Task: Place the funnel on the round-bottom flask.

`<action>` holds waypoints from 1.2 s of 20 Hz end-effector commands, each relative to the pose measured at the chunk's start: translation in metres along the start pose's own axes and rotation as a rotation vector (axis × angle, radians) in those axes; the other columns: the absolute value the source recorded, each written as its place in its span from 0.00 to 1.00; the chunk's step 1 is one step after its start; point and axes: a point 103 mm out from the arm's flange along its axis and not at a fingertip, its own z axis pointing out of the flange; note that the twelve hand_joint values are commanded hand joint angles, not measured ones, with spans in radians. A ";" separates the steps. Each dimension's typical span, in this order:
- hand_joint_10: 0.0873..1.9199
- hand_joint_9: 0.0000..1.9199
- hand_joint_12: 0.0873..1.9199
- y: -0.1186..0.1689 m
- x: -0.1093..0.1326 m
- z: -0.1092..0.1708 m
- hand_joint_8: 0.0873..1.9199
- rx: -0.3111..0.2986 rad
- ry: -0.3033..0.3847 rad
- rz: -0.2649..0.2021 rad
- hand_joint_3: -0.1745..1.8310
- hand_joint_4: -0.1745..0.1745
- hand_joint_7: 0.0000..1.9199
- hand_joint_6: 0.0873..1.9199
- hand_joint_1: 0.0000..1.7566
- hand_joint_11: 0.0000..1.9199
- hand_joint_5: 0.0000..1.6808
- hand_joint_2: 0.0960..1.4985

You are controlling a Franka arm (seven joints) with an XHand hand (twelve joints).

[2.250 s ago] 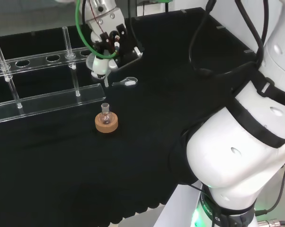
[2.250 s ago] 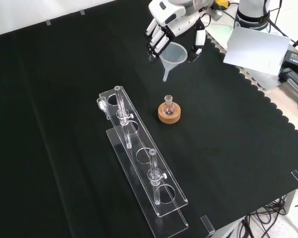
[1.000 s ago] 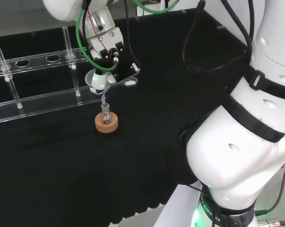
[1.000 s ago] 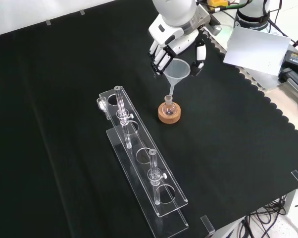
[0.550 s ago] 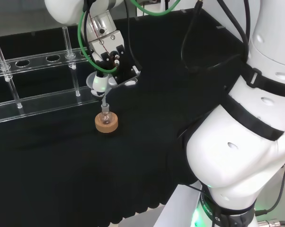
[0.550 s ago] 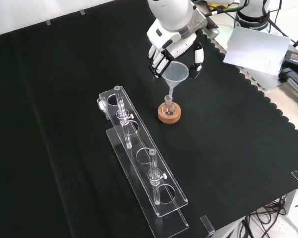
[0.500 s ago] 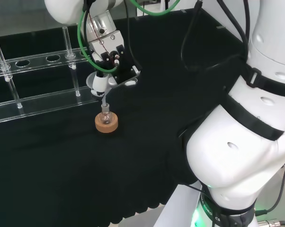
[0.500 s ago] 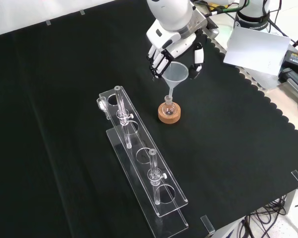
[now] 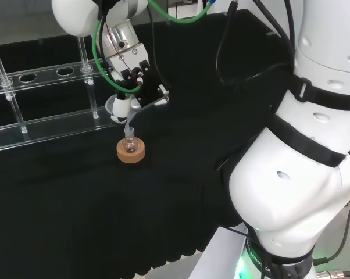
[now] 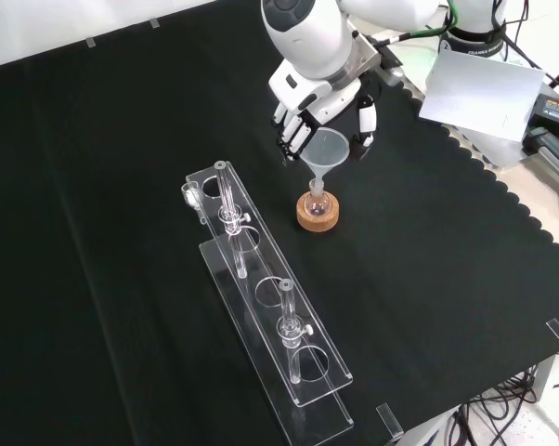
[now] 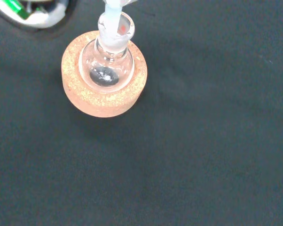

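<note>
A small clear round-bottom flask (image 10: 318, 198) stands upright in a cork ring (image 10: 318, 216) near the middle of the black cloth. The hand (image 10: 318, 85) hovers just above it, shut on a translucent funnel (image 10: 324, 149), with fingers on one side of the cone and the thumb on the other. In the wrist view the funnel stem (image 11: 114, 10) reaches into the neck of the flask (image 11: 107, 66), which sits in its cork ring (image 11: 100, 102). The head view shows the hand (image 9: 130, 68) holding the funnel (image 9: 118, 108) directly over the flask (image 9: 128, 142).
A long clear rack (image 10: 266, 302) with upright tubes lies left of the flask in the front view, and shows as the rack (image 9: 47, 123) at the left of the head view. White paper (image 10: 484, 91) lies beyond the cloth's scalloped edge. The arm's links (image 9: 297, 174) stand at the right.
The hand has carried the funnel over the flask and lowered it. The stem, earlier well above and beside the neck, now enters the neck.
</note>
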 end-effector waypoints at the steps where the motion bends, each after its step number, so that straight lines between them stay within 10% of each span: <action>1: 0.22 0.42 0.64 0.004 -0.002 0.003 0.31 0.005 0.002 -0.001 0.38 0.50 0.27 0.19 0.45 0.31 0.36 0.49; 24: 0.23 0.42 0.64 0.011 -0.003 0.011 0.31 0.032 0.008 -0.008 0.38 0.50 0.27 0.21 0.45 0.31 0.35 0.49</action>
